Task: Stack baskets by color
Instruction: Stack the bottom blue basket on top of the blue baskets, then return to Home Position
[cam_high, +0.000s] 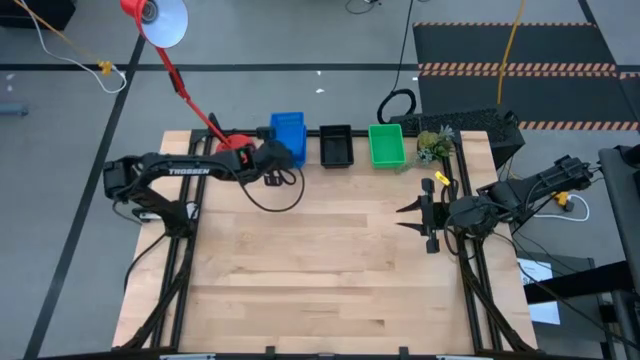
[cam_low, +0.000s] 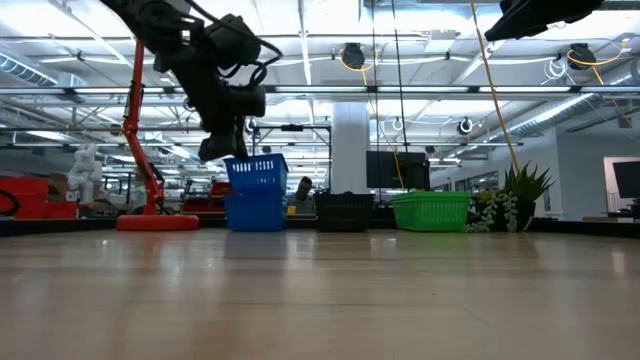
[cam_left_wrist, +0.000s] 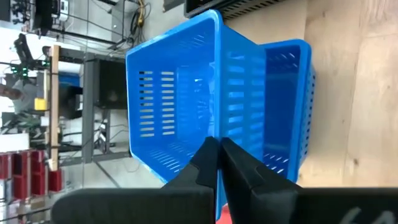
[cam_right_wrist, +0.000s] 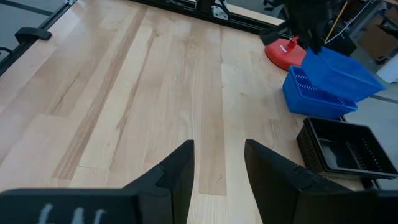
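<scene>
Left gripper (cam_left_wrist: 217, 152) pinched shut on the near rim of a blue basket (cam_left_wrist: 180, 93), holding it tilted above a second blue basket (cam_left_wrist: 287, 106) that sits on the table (cam_high: 330, 260) at the far edge. In the low view the held one (cam_low: 256, 172) hangs partly inside the lower one (cam_low: 255, 212). Black basket (cam_high: 336, 146) just to the right of the blue ones, green basket (cam_high: 386, 145) right of that, all in one row. Red lamp base (cam_low: 157, 222) left of the blue pair, small plant (cam_high: 434, 146) beside the green. Right gripper (cam_right_wrist: 219, 163) waits at the table's right side, fingers apart, holding nothing.
</scene>
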